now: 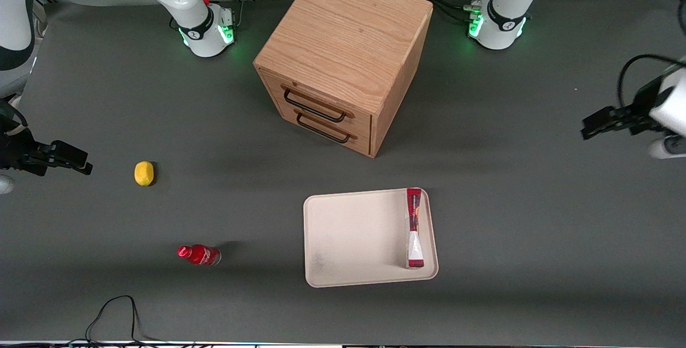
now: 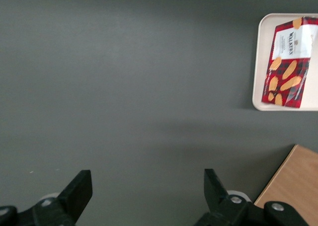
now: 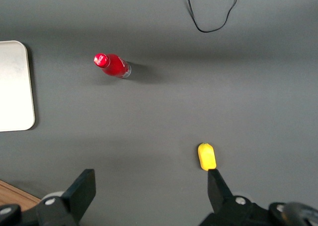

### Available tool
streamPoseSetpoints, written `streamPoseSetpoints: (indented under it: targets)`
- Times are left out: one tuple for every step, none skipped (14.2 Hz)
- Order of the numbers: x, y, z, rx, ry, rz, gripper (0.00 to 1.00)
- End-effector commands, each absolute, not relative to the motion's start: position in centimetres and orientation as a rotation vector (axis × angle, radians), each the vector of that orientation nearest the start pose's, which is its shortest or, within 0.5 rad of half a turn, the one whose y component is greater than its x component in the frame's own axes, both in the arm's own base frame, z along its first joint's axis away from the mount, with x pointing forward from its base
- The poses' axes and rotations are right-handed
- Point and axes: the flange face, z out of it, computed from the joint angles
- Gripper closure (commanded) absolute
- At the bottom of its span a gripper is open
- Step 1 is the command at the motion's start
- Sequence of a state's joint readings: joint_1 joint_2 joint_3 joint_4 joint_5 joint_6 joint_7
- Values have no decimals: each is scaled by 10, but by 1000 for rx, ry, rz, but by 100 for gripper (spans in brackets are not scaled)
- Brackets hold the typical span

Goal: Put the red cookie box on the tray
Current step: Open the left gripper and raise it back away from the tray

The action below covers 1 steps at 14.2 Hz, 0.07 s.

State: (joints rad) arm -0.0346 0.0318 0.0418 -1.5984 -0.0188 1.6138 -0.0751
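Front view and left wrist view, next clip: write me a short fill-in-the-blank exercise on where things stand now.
1. The red cookie box lies on the ____.
2. The left arm's tool hangs over bare table with its fingers ____.
3. The wooden cabinet has ____ drawer handles on its front.
4. The small red bottle is nearer to the front camera than the yellow ____.

Missing words: tray; open; two; lemon

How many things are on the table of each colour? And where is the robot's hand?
Red: 2, the long slim red cookie box and the small red bottle
Yellow: 1, the small yellow lemon-like thing
Cream: 1, the flat cream tray holding the box
Wood brown: 1, the wooden drawer cabinet
Total: 5
The left gripper is open above the table at the working arm's end.
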Motion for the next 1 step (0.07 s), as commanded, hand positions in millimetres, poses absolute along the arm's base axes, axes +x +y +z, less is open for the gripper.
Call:
streamPoseSetpoints:
  targets:
    - [544, 10, 612, -3163, -76, 36, 0]
